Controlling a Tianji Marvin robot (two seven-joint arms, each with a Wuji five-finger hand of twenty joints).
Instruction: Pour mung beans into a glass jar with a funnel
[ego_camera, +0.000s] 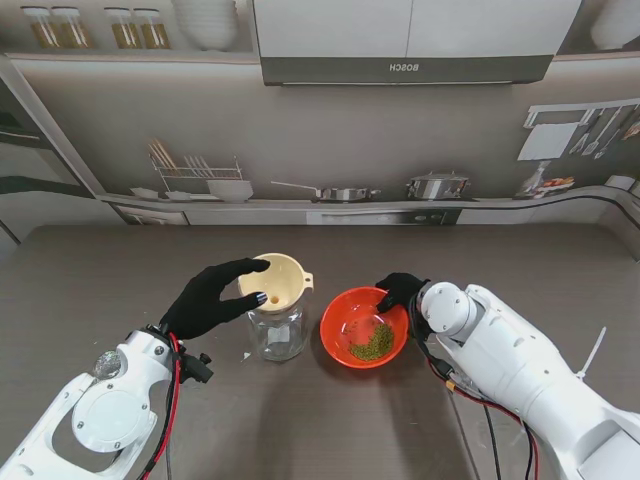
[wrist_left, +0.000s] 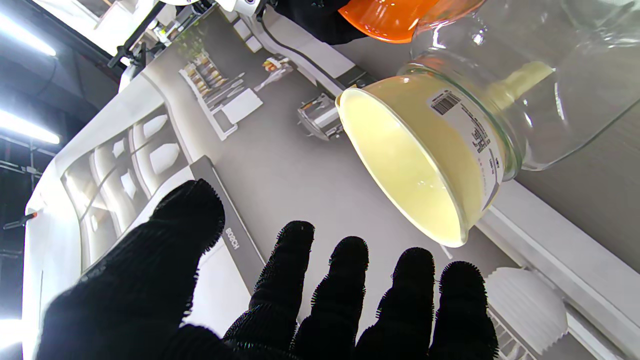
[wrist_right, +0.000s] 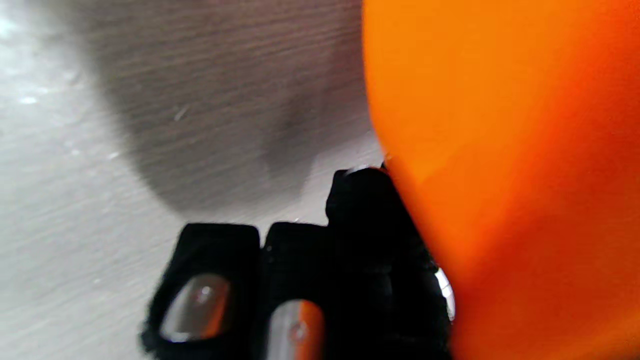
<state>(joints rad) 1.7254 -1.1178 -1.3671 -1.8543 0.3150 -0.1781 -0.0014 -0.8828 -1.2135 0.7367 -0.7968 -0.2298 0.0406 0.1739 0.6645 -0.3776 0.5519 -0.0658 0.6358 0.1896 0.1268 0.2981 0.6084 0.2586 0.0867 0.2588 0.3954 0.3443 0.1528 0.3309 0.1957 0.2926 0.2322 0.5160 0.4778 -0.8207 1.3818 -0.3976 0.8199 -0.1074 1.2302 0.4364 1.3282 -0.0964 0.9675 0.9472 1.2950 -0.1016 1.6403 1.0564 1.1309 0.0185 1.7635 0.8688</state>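
A cream funnel (ego_camera: 276, 279) sits in the mouth of a clear glass jar (ego_camera: 278, 333) at the table's middle. My left hand (ego_camera: 213, 298) is open beside them on the left, thumb and fingers spread around the funnel's rim. In the left wrist view the funnel (wrist_left: 415, 165) and jar (wrist_left: 565, 85) lie just beyond the spread fingers (wrist_left: 345, 280), with a gap between. An orange bowl (ego_camera: 364, 327) holding a small heap of green mung beans (ego_camera: 373, 343) is right of the jar. My right hand (ego_camera: 400, 290) is shut on its far rim; the right wrist view shows curled fingers (wrist_right: 300, 280) against the bowl's wall (wrist_right: 500, 150).
A printed kitchen backdrop (ego_camera: 330, 150) stands along the table's far edge. A small white scrap (ego_camera: 247, 355) lies left of the jar. Red and black cables (ego_camera: 470, 395) hang from my right arm, and a white tie (ego_camera: 592, 352) lies at the right.
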